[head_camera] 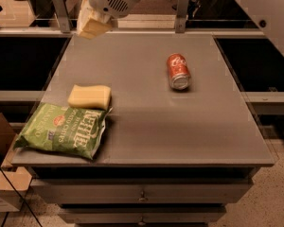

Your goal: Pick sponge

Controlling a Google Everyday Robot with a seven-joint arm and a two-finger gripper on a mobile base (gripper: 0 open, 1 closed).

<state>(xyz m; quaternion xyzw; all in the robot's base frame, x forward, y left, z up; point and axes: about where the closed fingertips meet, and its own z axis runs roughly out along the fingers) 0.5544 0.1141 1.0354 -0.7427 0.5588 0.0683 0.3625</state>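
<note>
The sponge [89, 96], a pale yellow foam block, lies flat on the grey table [146, 126] at the left side, its near edge touching the green chip bag [64, 130]. My gripper [91, 26] hangs above the table's far left corner, well behind the sponge and apart from it. Its pale yellow segmented fingers [95, 27] point down and to the left, with nothing seen between them.
A red soda can [178, 71] lies on its side at the table's right centre. A metal rail with two posts [181, 6] runs along the far edge. Drawers sit below the front edge. A cardboard box [0, 141] stands on the floor at left.
</note>
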